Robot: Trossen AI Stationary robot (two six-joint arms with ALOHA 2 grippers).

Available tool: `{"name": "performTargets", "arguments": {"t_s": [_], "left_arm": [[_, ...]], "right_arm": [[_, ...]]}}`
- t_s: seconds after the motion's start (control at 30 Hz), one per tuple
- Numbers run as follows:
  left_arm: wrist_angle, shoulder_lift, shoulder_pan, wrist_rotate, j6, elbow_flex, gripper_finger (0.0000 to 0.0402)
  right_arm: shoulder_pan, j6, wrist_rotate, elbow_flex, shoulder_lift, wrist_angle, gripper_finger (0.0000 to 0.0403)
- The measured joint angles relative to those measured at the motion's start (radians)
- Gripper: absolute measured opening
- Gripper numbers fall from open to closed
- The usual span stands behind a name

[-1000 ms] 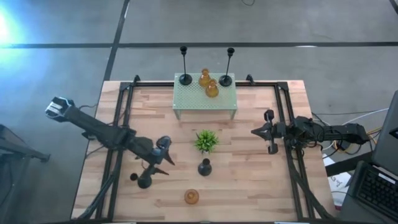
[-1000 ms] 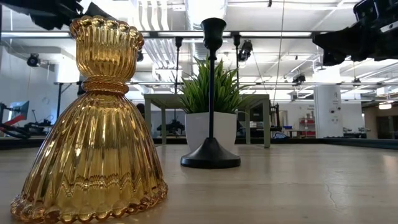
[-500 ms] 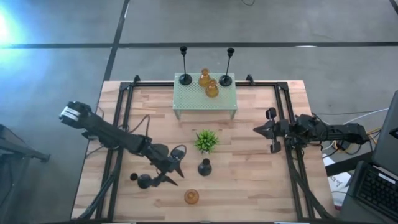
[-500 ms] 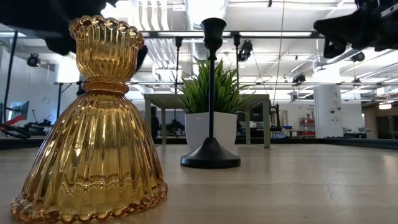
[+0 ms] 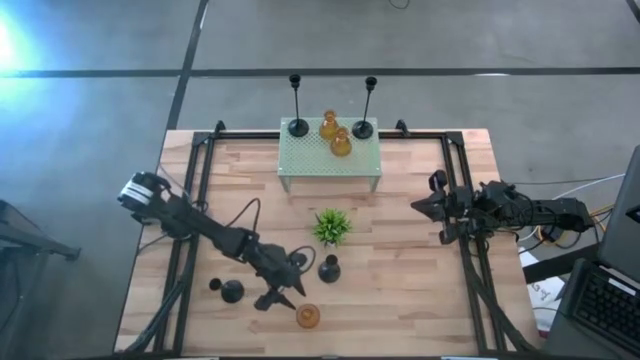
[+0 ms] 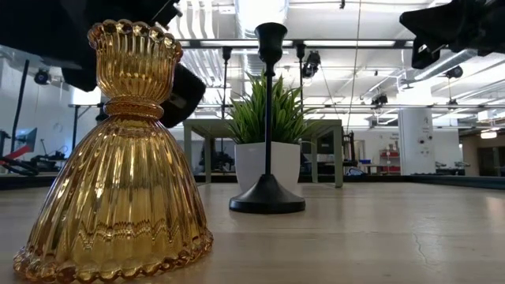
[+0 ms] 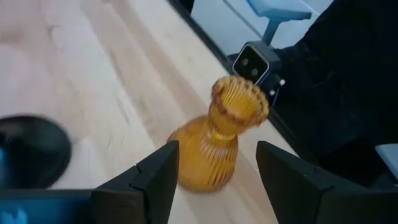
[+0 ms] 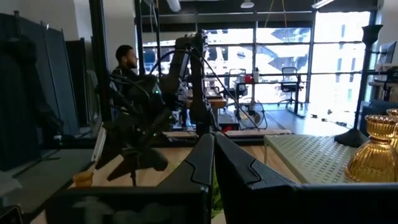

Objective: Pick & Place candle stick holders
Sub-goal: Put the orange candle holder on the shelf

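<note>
A light wooden plank table (image 5: 400, 290) is set on a grey concrete floor (image 5: 100, 110). Beyond the table, tall glass windows (image 8: 286, 56), a black office chair (image 8: 289, 78), white ceiling pipes (image 6: 197, 31) and a seated person (image 8: 126, 62) are seen.

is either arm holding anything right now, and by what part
Nothing is held: the left end effector is open before the amber holder; the right end effector is shut, empty.

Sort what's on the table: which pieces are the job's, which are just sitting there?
Job: tall black holders; amber holders on the stand; amber holder before the open left gripper; short black holders.
Bystanders: plant, perforated stand.
</note>
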Motion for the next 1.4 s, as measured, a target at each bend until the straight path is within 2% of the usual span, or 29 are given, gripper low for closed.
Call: {"name": "performTargets", "arguments": {"t_s": [0.4, 0.57, 0.77, 1.4], "left_arm": [[0.247, 0.126, -0.011, 0.07, -0.046, 0.011, 0.0252], [0.247, 0.162, -0.012, 0.068, -0.041, 0.011, 0.0251], [0.319, 0.211, -0.014, 0.068, -0.037, 0.014, 0.025], [0.344, 0.346, -0.037, 0.079, 0.015, 0.17, 0.0242]], "right_arm": [[0.0, 0.047, 0.0, 0.003, 0.0, -0.052, 0.0009], [0.0, 0.038, 0.0, 0.003, 0.0, -0.052, 0.0009], [0.0, 0.034, 0.0, 0.003, 0.0, -0.052, 0.0009], [0.0, 0.03, 0.001, 0.003, -0.001, -0.053, 0.0009]]}}
